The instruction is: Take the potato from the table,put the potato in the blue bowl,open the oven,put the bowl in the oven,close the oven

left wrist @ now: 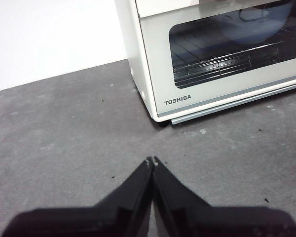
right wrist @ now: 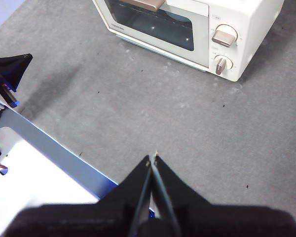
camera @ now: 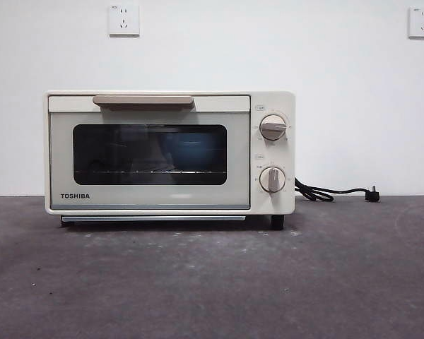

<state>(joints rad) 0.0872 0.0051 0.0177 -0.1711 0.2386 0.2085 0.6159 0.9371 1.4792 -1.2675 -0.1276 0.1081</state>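
Oven (camera: 169,152) door closed, blue bowl (left wrist: 259,22) visible inside.

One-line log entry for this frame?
oven: door shut | blue bowl: inside on rack | left gripper: shut, empty | right gripper: shut, empty | potato: unseen

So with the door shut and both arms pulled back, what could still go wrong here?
The oven door looks closed, with the blue bowl faintly visible inside, but the potato cannot be seen, so its placement is unconfirmed. The power cord trails loose on the table; a passing arm might snag it.
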